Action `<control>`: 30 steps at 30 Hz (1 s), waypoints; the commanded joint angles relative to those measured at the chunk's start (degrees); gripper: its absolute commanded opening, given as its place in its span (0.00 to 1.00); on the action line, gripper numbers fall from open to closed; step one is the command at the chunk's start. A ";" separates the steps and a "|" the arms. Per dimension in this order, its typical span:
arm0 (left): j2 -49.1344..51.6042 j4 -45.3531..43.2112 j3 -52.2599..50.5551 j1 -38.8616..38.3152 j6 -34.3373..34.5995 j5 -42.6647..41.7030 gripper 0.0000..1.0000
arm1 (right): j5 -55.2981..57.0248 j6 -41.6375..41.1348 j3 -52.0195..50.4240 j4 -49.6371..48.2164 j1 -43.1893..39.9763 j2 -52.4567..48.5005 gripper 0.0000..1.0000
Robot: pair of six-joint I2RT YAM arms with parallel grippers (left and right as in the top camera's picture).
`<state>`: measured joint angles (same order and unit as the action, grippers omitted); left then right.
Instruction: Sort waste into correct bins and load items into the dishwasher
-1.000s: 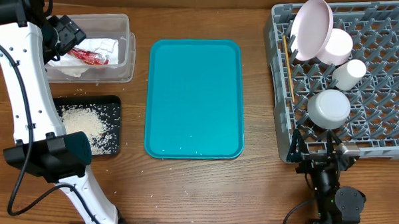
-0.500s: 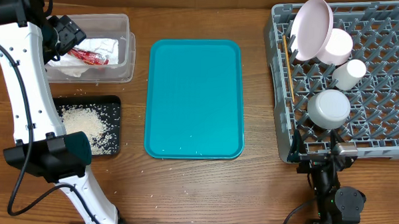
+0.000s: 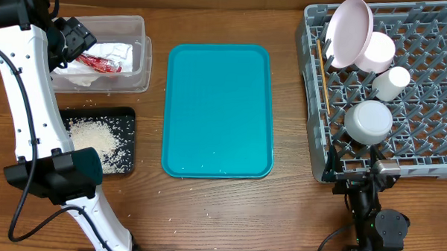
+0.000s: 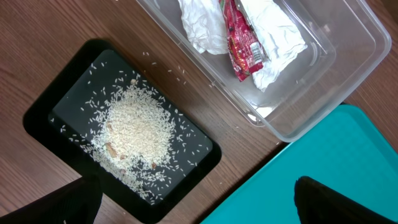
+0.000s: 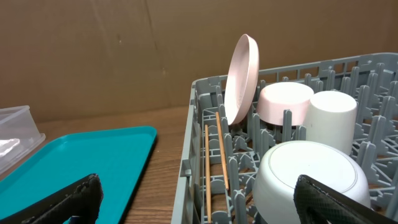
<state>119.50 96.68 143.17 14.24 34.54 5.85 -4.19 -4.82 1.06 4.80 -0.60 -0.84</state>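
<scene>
The clear tub (image 3: 140, 24) holds a crumpled white napkin (image 4: 277, 31) and a red wrapper (image 3: 99, 62), which also shows in the left wrist view (image 4: 242, 40). The black tray (image 3: 130, 115) holds a pile of rice (image 3: 96, 140). My left gripper (image 3: 71, 37) hangs open and empty above the tub; its fingers (image 4: 199, 188) frame the tray and tub from above. The grey rack (image 3: 431, 159) holds an upright pink plate (image 3: 350, 29), chopsticks (image 3: 321, 73), a white cup (image 3: 391, 81) and an upturned white bowl (image 3: 369, 121). My right gripper (image 3: 354, 169) is open and empty at the rack's front edge (image 5: 198, 186).
The teal serving tray (image 3: 218, 110) lies bare in the middle of the table, between the bins and the rack. A pinkish round dish (image 3: 377, 50) sits to the right of the pink plate. A few rice grains lie on the wood around the black tray. My left arm's white links run down the left side.
</scene>
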 commanded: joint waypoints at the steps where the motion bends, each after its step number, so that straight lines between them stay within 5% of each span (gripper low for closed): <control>1: -0.66 0.11 -0.15 -0.39 -0.26 0.52 1.00 | 0.50 0.37 -0.59 -0.20 0.20 0.68 1.00; 22: -3.98 -0.02 -1.51 -0.39 -8.85 -0.96 1.00 | 0.50 0.37 -0.59 -0.20 0.22 0.68 1.00; 30: -19.50 -12.90 -20.98 -0.39 -9.33 -0.94 1.00 | 0.50 0.37 -0.59 -0.20 0.22 0.68 1.00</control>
<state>107.13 85.86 128.03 14.24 26.55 4.97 -4.21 -4.64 1.06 4.78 -0.62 -0.84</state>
